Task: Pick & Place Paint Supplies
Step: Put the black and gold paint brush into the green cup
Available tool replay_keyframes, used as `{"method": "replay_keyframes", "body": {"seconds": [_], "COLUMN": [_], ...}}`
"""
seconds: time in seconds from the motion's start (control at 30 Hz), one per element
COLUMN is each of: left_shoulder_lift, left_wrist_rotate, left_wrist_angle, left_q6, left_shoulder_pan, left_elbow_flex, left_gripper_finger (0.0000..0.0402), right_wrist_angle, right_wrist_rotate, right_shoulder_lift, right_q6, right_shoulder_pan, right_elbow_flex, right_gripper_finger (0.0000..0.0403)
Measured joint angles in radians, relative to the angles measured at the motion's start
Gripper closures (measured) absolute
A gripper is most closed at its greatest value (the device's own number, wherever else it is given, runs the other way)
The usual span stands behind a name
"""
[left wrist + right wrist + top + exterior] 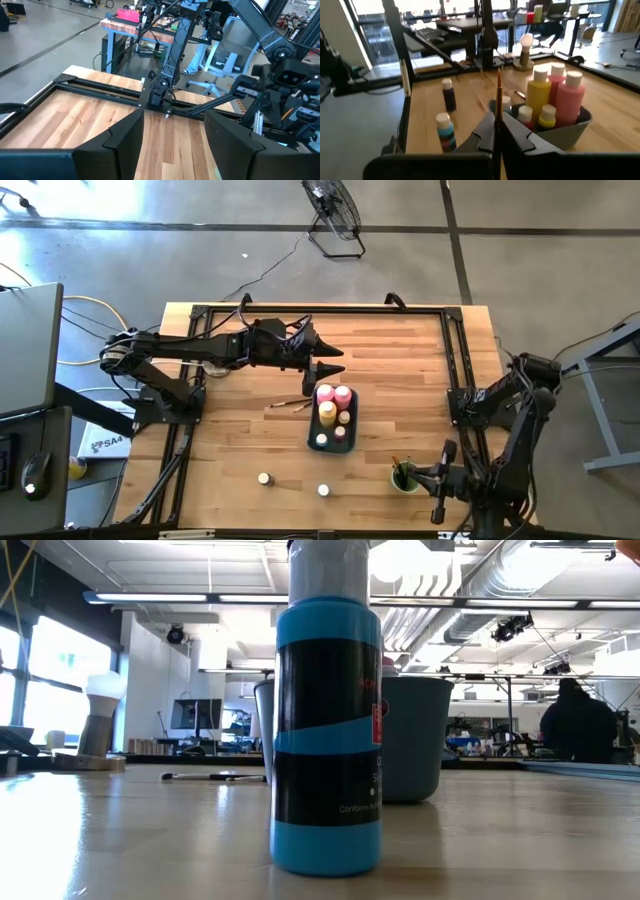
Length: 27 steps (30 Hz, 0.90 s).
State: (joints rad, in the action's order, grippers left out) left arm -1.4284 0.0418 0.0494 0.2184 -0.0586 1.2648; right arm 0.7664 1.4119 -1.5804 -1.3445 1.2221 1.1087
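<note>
counter point(240, 440): pale planked wood, smooth, with a faint sheen
frame rails point(455, 350): black metal, matt
tray point(570, 131): grey-blue plastic, matt
squeeze bottles point(570, 102): pink and yellow plastic, smooth, white caps
blue jar point(327, 730): glossy plastic, black label
fingers point(125, 142): dark plastic, matt
floor point(500, 260): grey concrete, polished

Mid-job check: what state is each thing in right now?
Left gripper: open, empty.
Right gripper: shut on a paintbrush.
Pink bottles: capped, upright in the tray.
Yellow bottle: capped, upright in the tray.
Two jars: upright, loose on the table.
Green cup: upright, brushes inside.
</note>
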Motion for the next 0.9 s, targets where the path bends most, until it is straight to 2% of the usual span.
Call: {"method": "replay_keyframes", "body": {"seconds": [0.1,0.33,0.7,0.9], "left_shoulder_lift": [0.000,0.000,0.000,-0.001], "left_wrist_rotate": [0.000,0.000,0.000,0.000], "left_wrist_angle": [0.000,-0.002,-0.037,-0.060], "left_q6": [0.000,0.000,0.000,0.000], "left_shoulder_pan": [0.000,0.000,0.000,0.000], "left_elbow_flex": [0.000,0.000,0.000,0.000], "left_gripper_finger": [0.0197,0.0197,0.0197,0.0197], "right_wrist_angle": [0.007,-0.004,-0.060,-0.086], "right_wrist_rotate": [-0.049,-0.109,-0.139,-0.153], "right_shoulder_lift": [0.000,-0.001,-0.001,-0.001], "right_q6": [-0.018,-0.224,-0.224,-0.223], "right_shoulder_pan": [0.000,0.000,0.000,-0.001], "right_elbow_flex": [-0.028,-0.164,-0.211,-0.211], "right_gripper_finger": [0.0399,0.0399,0.0397,0.0366]}}
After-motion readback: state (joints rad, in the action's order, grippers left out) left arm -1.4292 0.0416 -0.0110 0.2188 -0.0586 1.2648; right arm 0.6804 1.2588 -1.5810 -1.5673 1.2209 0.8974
